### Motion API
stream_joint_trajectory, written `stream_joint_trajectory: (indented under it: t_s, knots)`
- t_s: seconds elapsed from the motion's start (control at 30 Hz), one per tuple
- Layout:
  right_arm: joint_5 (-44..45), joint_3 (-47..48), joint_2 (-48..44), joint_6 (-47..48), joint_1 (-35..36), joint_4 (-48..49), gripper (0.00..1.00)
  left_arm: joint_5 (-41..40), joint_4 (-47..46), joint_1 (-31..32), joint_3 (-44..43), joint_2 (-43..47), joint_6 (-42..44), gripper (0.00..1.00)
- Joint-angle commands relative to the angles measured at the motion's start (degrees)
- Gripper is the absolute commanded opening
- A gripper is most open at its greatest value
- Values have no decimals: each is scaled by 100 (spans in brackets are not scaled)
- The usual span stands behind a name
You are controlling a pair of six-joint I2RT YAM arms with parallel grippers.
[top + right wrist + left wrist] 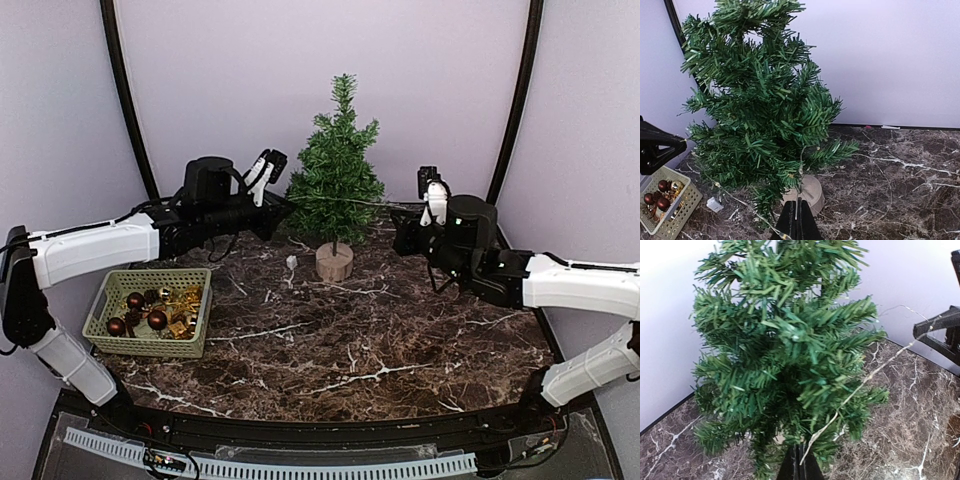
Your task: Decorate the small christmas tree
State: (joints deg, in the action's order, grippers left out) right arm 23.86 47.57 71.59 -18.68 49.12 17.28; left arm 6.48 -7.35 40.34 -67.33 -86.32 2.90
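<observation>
The tree [336, 175] blocks upper centre; a wire [350, 203] spans it from left gripper [801, 452] to right gripper [798, 207]. The basket [160, 272] fills lower left. The table [400, 345] lies open at centre and lower right.

Left tool [800, 467] pinches thin wire [875, 372] crossing the tree [785, 355].

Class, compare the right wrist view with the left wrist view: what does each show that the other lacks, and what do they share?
Only the right wrist view: the basket of baubles, the wooden stump base, a small white item on the table, and the left hand seen from outside. Only the left wrist view: the right hand seen from outside. Both: the small christmas tree, the thin wire, the marbled table and the pale wall.
</observation>
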Motion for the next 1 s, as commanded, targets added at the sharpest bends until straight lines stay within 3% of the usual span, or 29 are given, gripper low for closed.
stream_joint_trajectory:
  t_s: [0.0, 0.47, 0.97]
  knots:
    - [-48, 173, 114, -37, 157, 103, 0, 137, -51, -183, -320, -172, 200, 0]
    - [84, -32, 70, -353, 308, -19, 0, 849, -42, -393, -954, -677, 476, 0]
    - [38, 1, -244, -264, 414, -54, 0, 951, -115, -544, -1138, -735, 467, 0]
